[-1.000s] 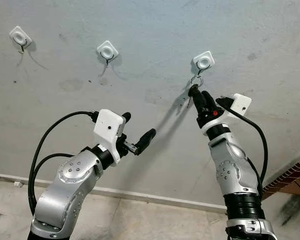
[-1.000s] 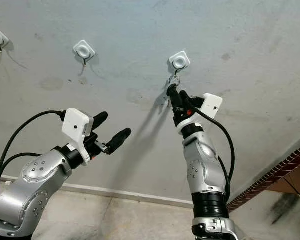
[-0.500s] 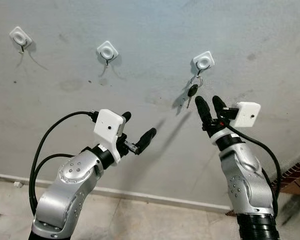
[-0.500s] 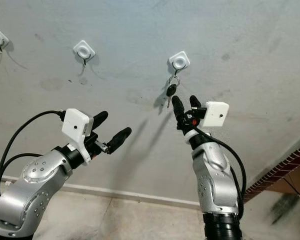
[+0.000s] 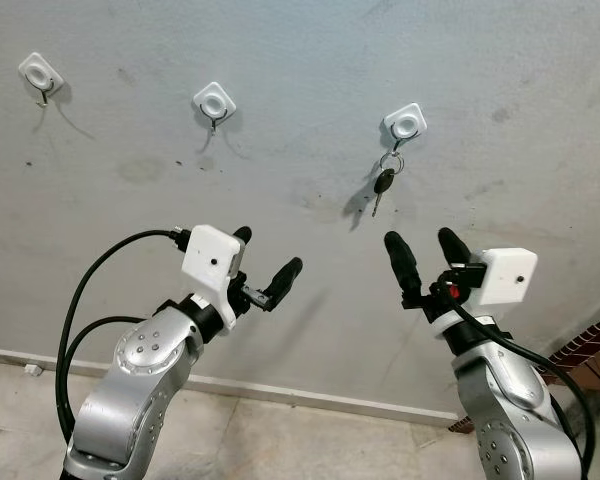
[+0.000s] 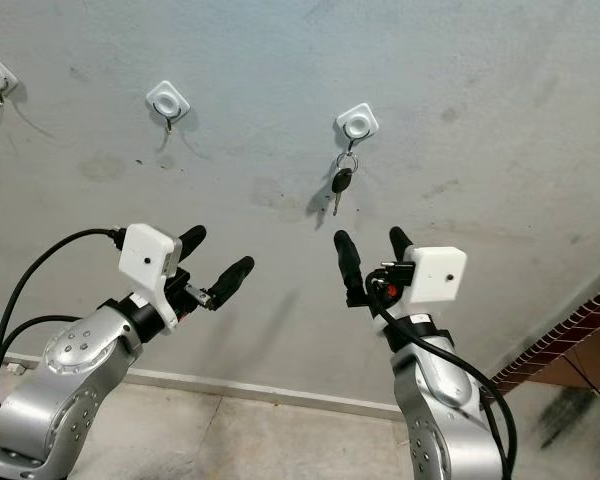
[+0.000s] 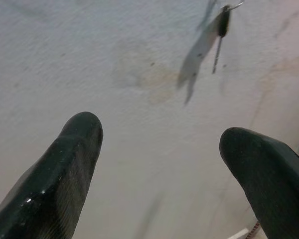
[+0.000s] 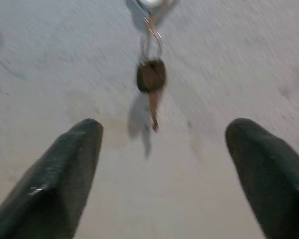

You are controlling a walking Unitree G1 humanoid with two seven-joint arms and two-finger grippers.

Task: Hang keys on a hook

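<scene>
While the black-headed metal key [image 5: 383,186] hangs by its silver ring from the rightmost white square wall hook [image 5: 407,122], the right tool [image 5: 426,256] sits below it and apart from it, its two long black fingers spread wide and holding nothing. In the right wrist view the key [image 8: 151,79] dangles between and beyond the two dark fingertips [image 8: 72,164], its blade pointing down and its shadow falling on the wall just beside it; the picture there is somewhat blurred.

Lower and to the robot's left, the left tool [image 5: 267,265] is raised in front of the grey, stained plaster wall [image 5: 300,60], its fingers also parted and empty. A white camera box [image 5: 210,258] sits on that wrist, with a black cable [image 5: 100,275] looping down behind the silver arm. In the left wrist view the key [image 7: 223,30] appears small and far off toward one corner, well apart from the two black fingertips [image 7: 74,149].

Two more white square hooks are fixed to the wall in a row with the first: a middle one [image 5: 214,101] and a far-left one [image 5: 39,73], each with a small dark hook bare of anything. A pale skirting strip [image 5: 310,395] runs along the foot of the wall above the tiled floor [image 5: 280,440]. A strip of red brickwork [image 5: 590,345] shows at the right edge.
</scene>
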